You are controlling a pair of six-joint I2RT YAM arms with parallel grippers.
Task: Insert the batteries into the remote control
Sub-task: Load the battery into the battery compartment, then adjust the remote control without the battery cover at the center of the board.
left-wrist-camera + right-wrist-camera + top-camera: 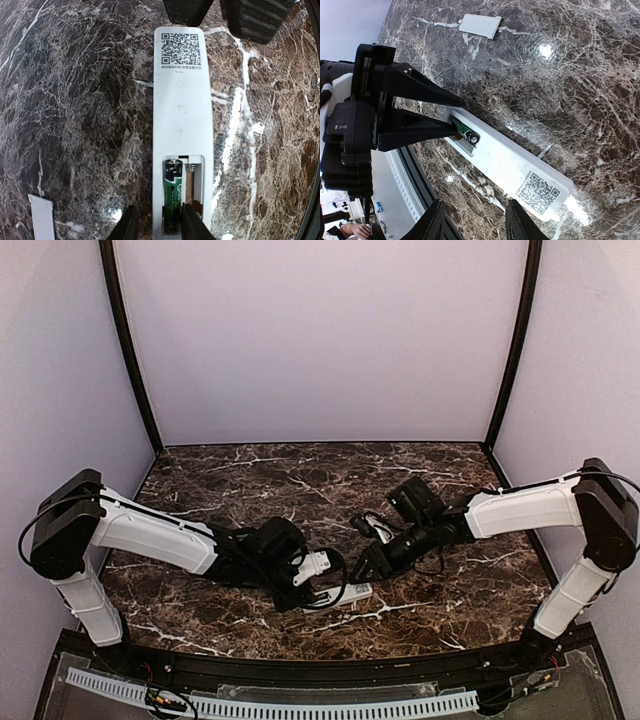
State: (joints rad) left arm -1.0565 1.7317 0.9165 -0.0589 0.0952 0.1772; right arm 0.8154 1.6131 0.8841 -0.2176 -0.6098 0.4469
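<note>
Remote control (180, 115) back-up, green battery (173, 195) in its bay.
Left hand (160, 222) narrowly parted astride battery; right hand (475, 212) likewise at QR end (181, 47).

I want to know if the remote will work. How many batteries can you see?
1. A green battery lies in the open back of the remote; beside it only a spring shows. Others may be hidden.

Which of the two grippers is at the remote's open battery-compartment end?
The left gripper: it is at the end where the green battery sits in the open compartment. The right gripper is at the opposite end of the remote control, by the QR code.
</note>
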